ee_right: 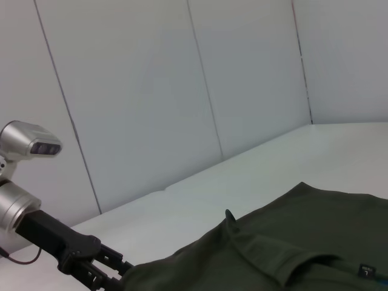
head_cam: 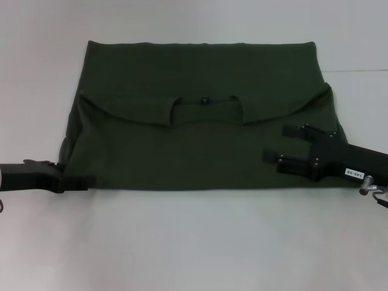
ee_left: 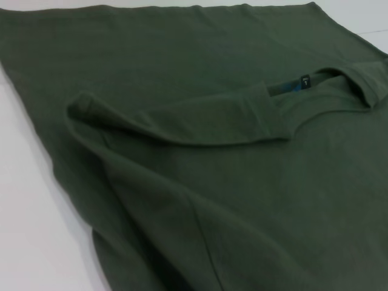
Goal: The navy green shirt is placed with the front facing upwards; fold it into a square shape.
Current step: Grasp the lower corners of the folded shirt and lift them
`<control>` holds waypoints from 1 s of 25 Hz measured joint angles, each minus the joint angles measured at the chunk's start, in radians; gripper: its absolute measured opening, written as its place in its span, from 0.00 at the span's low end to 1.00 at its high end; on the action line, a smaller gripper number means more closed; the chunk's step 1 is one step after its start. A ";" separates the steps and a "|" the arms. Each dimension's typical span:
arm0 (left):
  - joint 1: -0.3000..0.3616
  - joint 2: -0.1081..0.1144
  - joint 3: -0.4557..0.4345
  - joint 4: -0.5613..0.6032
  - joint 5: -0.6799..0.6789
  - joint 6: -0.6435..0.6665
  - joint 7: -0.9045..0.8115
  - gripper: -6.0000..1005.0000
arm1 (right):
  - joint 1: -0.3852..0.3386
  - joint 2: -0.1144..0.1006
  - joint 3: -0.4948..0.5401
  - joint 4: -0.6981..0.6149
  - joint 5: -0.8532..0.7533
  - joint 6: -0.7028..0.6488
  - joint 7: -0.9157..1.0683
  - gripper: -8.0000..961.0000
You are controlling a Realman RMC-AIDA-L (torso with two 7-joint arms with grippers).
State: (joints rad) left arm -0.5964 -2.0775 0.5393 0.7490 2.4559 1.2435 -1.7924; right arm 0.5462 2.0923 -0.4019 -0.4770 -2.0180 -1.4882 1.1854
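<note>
Head view: dark green shirt (head_cam: 200,139), partly folded, flat on white desk (head_cam: 194,242).
Left gripper (head_cam: 85,182) open at the shirt's near-left corner; right gripper (head_cam: 280,144) released, fingers spread, above the shirt's right side.

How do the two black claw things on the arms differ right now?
The left tool sits low at the shirt's near left corner, its fingers at the fabric edge, while the right tool hovers over the shirt's right side. The right tool's two fingers are spread apart and empty; the left tool is open too. Both are black and point inward over the white table.
</note>
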 joint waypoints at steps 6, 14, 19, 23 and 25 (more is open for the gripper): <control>-0.006 -0.005 0.001 -0.002 -0.003 -0.028 -0.003 0.80 | -0.001 0.000 0.000 0.000 0.001 0.001 0.005 0.98; -0.007 -0.008 0.003 -0.001 0.004 -0.071 -0.004 0.52 | -0.007 0.000 0.001 -0.001 0.001 0.001 0.009 0.98; -0.006 -0.010 0.025 -0.001 0.004 -0.074 -0.002 0.32 | -0.009 -0.002 0.003 -0.007 0.001 -0.003 0.023 0.98; -0.006 -0.011 0.035 0.001 0.003 -0.072 0.001 0.19 | -0.019 -0.003 0.010 -0.010 0.001 -0.008 0.024 0.98; -0.006 -0.011 0.036 0.004 0.001 -0.071 0.002 0.13 | -0.033 -0.006 0.013 -0.016 0.001 -0.005 0.033 0.98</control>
State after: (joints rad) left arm -0.6028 -2.0883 0.5750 0.7529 2.4570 1.1724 -1.7909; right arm 0.5133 2.0863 -0.3889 -0.4930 -2.0171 -1.4935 1.2182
